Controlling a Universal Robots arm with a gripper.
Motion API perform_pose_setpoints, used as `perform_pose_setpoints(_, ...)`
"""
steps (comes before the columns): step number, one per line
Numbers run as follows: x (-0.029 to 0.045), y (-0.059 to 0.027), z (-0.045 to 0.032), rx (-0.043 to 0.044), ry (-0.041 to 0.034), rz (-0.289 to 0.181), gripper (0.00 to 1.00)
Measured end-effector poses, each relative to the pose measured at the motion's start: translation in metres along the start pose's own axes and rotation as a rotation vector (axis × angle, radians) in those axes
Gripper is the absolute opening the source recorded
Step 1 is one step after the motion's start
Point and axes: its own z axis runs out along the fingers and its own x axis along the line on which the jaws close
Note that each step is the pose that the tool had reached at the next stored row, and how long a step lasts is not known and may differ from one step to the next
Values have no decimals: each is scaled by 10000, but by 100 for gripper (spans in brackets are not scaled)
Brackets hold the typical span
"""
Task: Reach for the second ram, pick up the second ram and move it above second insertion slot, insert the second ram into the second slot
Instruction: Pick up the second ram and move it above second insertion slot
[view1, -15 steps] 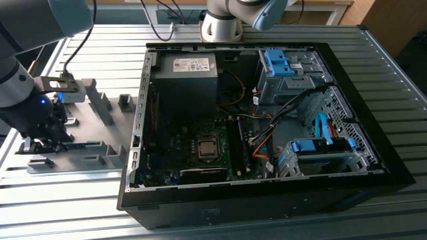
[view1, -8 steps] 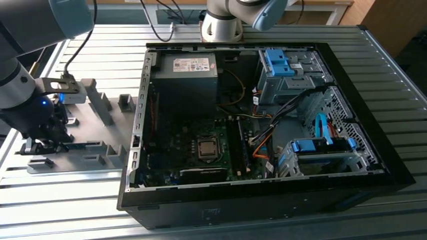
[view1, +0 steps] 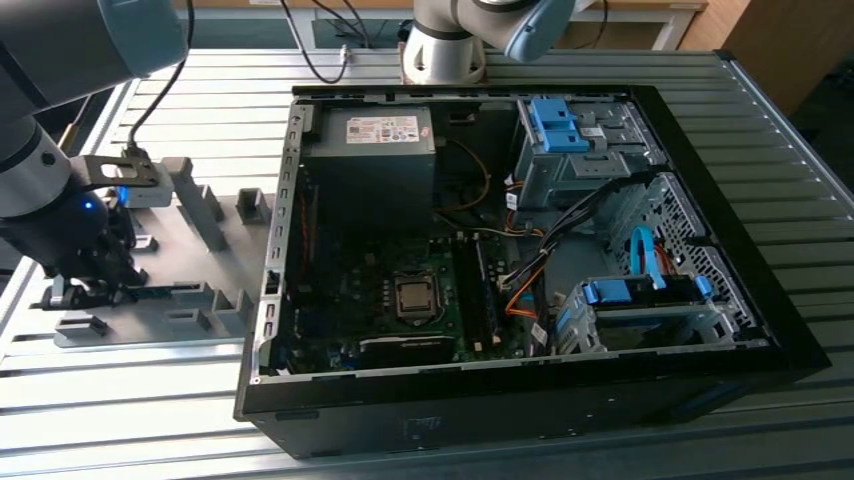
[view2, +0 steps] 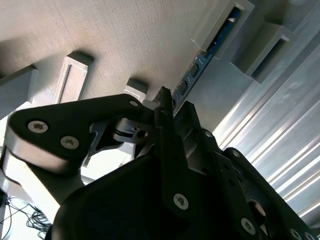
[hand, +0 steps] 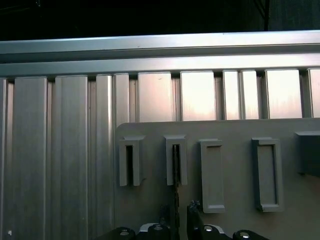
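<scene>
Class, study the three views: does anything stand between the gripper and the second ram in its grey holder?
Nothing visible does. In the first wrist view the gripper sits low over the grey holder plate, and the second ram, on edge in one of its slots, runs straight in between the open fingers.

Your table (view1: 761, 100) is ribbed bare aluminium, smooth and reflective. The holder plate (view2: 125, 40) is matt grey plastic with a fine ridged grain. The gripper (view2: 175, 102) is matt black, its screw heads shiny metal. The second ram (view2: 222, 32) shows a glossy blue-green board. The computer case (view1: 534, 420) is matt black, with blue plastic drive clips (view1: 554, 125).
</scene>
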Motion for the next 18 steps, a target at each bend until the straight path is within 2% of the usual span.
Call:
perform_pose_setpoints(2, 0, 0, 0, -1, 0, 0, 31)
perform_pose_setpoints(3, 0, 0, 0, 0, 0, 0, 24)
perform_pose_setpoints(9, -1, 0, 0, 0, 0, 0, 22)
perform_pose_setpoints(10, -2, 0, 0, 0, 0, 0, 15)
perform_pose_setpoints(18, 4, 0, 0, -1, 0, -3, 15)
